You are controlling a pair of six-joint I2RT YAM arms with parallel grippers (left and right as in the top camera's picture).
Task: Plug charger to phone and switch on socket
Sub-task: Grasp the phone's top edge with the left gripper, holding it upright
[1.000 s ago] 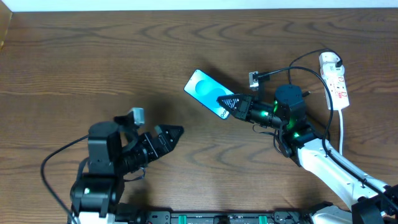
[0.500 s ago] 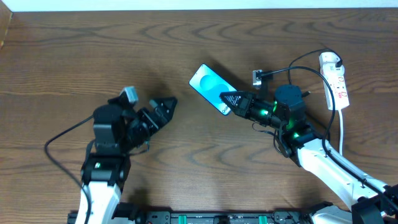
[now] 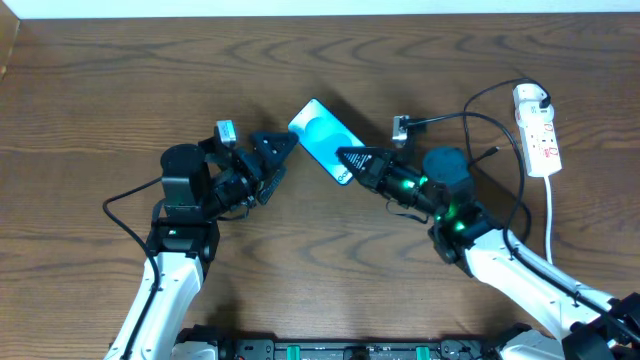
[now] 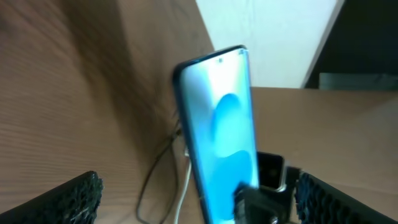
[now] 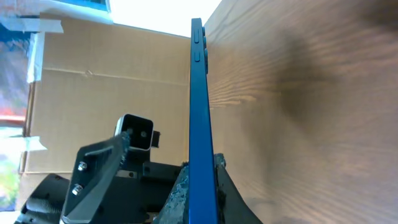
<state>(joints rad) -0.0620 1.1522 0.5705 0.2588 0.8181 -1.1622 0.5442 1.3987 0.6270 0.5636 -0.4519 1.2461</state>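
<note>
Wood table (image 3: 120, 80) | right tool (image 3: 346, 157) pinches phone (image 3: 318, 130) | left tool (image 3: 283, 158) beside | socket (image 3: 540, 135) far right

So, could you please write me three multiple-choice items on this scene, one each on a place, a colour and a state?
1. Where on the brown wooden table does the narrow white power strip lie?
A. far left
B. near the right edge
C. centre

2. What colour is the slim rectangular smartphone screen?
A. red
B. light blue
C. green

3. How does the left gripper stand?
A. open
B. shut on the cable
C. out of view

Key:
1. B: the overhead view shows it at the right edge.
2. B: the screen glows light blue.
3. A: its fingers stand wide apart.
</note>
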